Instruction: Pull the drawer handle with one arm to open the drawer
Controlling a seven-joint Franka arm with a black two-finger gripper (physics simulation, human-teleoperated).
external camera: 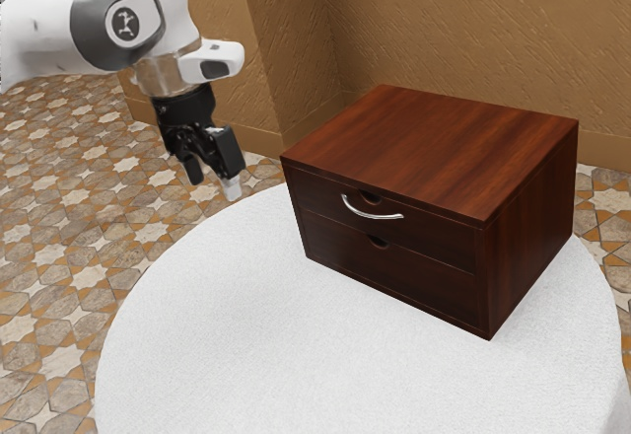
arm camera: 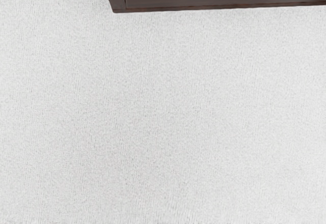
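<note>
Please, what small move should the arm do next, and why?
Probably carry the gripper toward the exterior view's right, to the silver handle of the upper drawer. The gripper hangs open, holding nothing, well apart from the cabinet, and the drawer looks shut.

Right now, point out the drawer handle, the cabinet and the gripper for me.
drawer handle (external camera: 370,215), exterior view, middle of the silver curved bar.
cabinet (external camera: 434,143), exterior view, on its wooden top.
gripper (external camera: 213,181), exterior view, midway between the tips of the open jaws.
</note>
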